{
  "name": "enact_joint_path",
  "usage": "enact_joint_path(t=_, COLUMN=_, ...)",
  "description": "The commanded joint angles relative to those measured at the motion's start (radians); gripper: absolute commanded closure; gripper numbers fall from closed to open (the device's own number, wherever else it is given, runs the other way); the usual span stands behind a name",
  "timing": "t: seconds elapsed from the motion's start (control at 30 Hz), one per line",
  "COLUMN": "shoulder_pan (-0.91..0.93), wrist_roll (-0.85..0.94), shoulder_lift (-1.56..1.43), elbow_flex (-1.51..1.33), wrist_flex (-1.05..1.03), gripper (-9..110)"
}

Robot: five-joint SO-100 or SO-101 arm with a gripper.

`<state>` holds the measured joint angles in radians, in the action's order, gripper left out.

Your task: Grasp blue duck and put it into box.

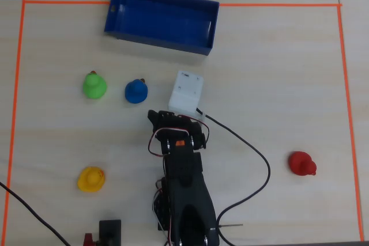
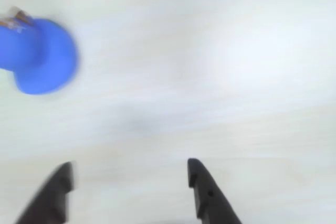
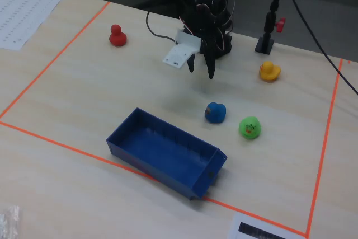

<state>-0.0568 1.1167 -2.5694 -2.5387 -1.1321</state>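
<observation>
**Arm lining up on the blue duck, nothing grabbed yet**

So the pincer (image 3: 201, 70) is up in the air above the table (image 1: 265, 79), fingers spread apart and empty. You can see the gap between the two tips clearly in the wrist view, with bare wood between them.

The blue duck (image 1: 136, 91) sits on the table just beside the green duck (image 1: 94, 85), a bit in front of the box (image 1: 161, 19) but not touching it. In the wrist view the blue duck (image 2: 37, 56) is way off in the upper left corner and blurry, so it's not centered between the fingers at all.

My read: this is the approach step. Next it needs to swing over toward the blue duck, get it between the fingers, drop down and close. The green duck is close by, so bumping it looks like a risk.
</observation>
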Motion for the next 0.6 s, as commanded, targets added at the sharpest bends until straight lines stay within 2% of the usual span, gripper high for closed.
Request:
enact_joint_path(t=0.0, shoulder_pan=-0.074, wrist_roll=-0.069, shoulder_lift=0.221, elbow_flex=0.27, wrist_flex=0.003, gripper=62)
enact_joint_path(t=0.3, shoulder_pan=-0.135, wrist_roll=-0.146, shoulder_lift=0.518, elbow_flex=0.328, wrist_flex=0.206, gripper=62)
enact_joint_path(t=0.57, shoulder_pan=-0.195, wrist_roll=-0.221, shoulder_lift=0.629, elbow_flex=0.36, wrist_flex=0.29, gripper=62)
